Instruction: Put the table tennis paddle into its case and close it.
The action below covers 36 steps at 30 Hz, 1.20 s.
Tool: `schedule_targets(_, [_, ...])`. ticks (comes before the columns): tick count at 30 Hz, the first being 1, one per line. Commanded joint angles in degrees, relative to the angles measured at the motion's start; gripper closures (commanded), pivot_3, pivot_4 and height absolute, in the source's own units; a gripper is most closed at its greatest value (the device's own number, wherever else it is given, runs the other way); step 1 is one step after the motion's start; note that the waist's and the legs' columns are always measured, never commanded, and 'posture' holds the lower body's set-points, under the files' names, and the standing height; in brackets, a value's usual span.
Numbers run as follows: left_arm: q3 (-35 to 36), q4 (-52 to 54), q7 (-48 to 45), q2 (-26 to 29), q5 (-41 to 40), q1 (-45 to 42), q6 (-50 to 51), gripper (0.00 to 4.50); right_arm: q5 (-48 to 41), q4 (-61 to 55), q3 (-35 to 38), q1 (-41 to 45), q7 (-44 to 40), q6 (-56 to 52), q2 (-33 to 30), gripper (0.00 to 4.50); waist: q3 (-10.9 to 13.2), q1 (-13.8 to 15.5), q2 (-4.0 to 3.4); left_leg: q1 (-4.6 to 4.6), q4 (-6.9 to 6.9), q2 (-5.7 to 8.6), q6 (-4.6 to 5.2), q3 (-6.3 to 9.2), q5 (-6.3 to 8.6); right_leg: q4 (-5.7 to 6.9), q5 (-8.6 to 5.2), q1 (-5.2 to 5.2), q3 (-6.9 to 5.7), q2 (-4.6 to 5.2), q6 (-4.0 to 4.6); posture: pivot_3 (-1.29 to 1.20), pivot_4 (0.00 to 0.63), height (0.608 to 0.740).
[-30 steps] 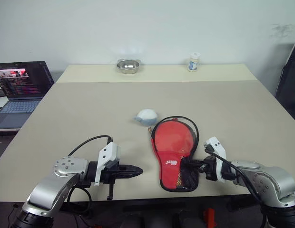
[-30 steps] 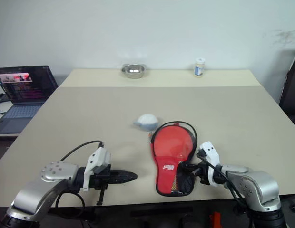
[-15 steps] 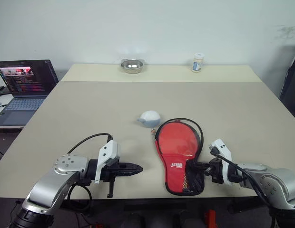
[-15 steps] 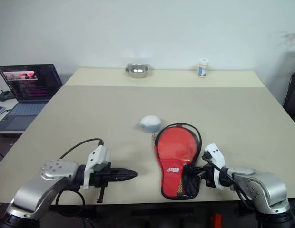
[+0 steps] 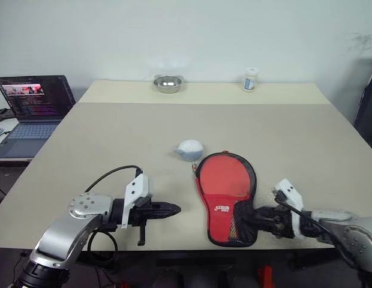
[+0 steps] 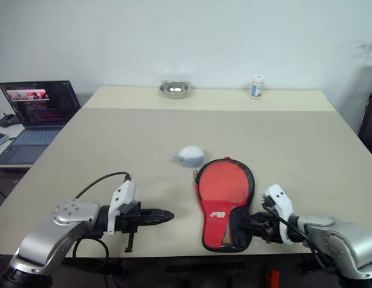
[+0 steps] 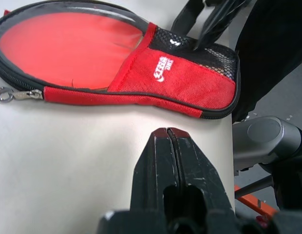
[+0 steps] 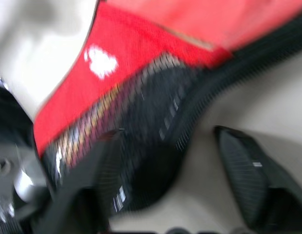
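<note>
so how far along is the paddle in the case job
Mostly done, by the look of it. The table tennis paddle lies inside the case, its red face visible through the clear front, and the zip looks closed round the rim. The right gripper is open beside the case's handle end, holding nothing. The left gripper is shut, apart from the case. Little seems left.
</note>
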State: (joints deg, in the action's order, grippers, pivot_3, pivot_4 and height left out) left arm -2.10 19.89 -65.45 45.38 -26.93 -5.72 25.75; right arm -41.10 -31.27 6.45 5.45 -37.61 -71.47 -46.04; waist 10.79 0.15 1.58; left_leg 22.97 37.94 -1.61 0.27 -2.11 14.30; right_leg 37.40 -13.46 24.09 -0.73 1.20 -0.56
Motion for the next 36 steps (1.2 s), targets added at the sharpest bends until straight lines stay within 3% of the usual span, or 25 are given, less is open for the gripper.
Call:
schedule_targets(1, [1.1,0.6,0.8,-0.2,-0.2,-0.2,-1.0,4.5,1.1,-0.6,0.1,3.8,-7.5,8.7,-5.0,0.01,0.0,-0.1,0.0,0.0,-0.02,-0.03,0.0,0.01,0.0,-0.02,0.0,-0.01,-0.01,0.0,0.0,0.0,0.15,0.74])
schedule_targets(5, [1.7,-0.3,1.2,-0.3,-0.3,-0.6,-1.4,4.5,3.2,5.6,-1.9,12.8,-10.6,16.9,-3.2,0.01,0.0,-0.7,0.0,-0.05,-0.05,-0.14,0.01,0.02,0.0,-0.03,0.02,0.01,-0.01,-0.12,-0.03,0.0,0.15,0.74])
schedule_targets(10, [3.6,-2.7,1.7,-0.1,-0.8,-1.8,-1.1,4.5,8.5,16.3,-10.2,24.1,-8.8,24.9,9.0,0.01,0.0,-0.8,0.02,-0.03,-0.11,-0.17,0.01,0.12,0.0,0.02,0.03,0.04,-0.06,-0.19,-0.03,0.0,0.15,0.74])
schedule_targets(15, [5.6,-5.0,2.3,-0.1,-1.6,-3.2,0.1,4.5,16.0,27.2,-16.4,27.4,-9.1,32.8,15.6,0.01,0.0,-0.3,0.01,0.08,-0.09,-0.06,0.0,0.08,0.0,0.03,0.03,0.09,-0.05,-0.16,-0.02,0.0,0.15,0.74])
schedule_targets(19, [7.2,-6.6,4.9,-1.4,-1.7,-5.1,0.5,3.56,20.8,32.7,-18.8,28.0,-8.1,37.9,18.6,0.0,0.0,-0.2,0.01,0.12,-0.03,0.04,0.0,0.0,0.0,-0.03,0.07,0.08,-0.02,-0.06,-0.05,0.0,0.15,0.74])
schedule_targets(25, [7.9,-11.0,10.9,-5.3,-1.1,-13.0,1.5,1.48,24.7,36.4,-19.7,26.3,-7.3,40.3,21.2,0.0,0.0,-0.2,0.02,0.06,0.04,-0.01,0.0,0.02,0.0,0.13,0.11,0.06,-0.01,-0.03,-0.11,0.0,0.15,0.74])
schedule_targets(29, [4.4,-18.7,15.1,-9.1,4.0,-23.2,-1.0,0.06,25.8,36.7,-20.1,25.4,-6.7,40.0,23.2,0.0,0.0,-0.2,0.02,0.04,0.05,-0.02,-0.01,0.08,-0.01,0.26,0.09,0.08,-0.05,-0.14,-0.08,0.0,0.15,0.74])
schedule_targets(36, [-2.0,-43.6,12.3,-14.7,12.5,-38.6,-9.9,0.06,27.0,36.3,-20.5,25.0,-5.7,39.3,26.0,0.0,0.0,-0.5,0.07,-0.06,0.08,0.03,-0.01,-0.02,-0.01,0.38,0.1,0.05,0.02,-0.22,-0.07,0.0,0.15,0.74])
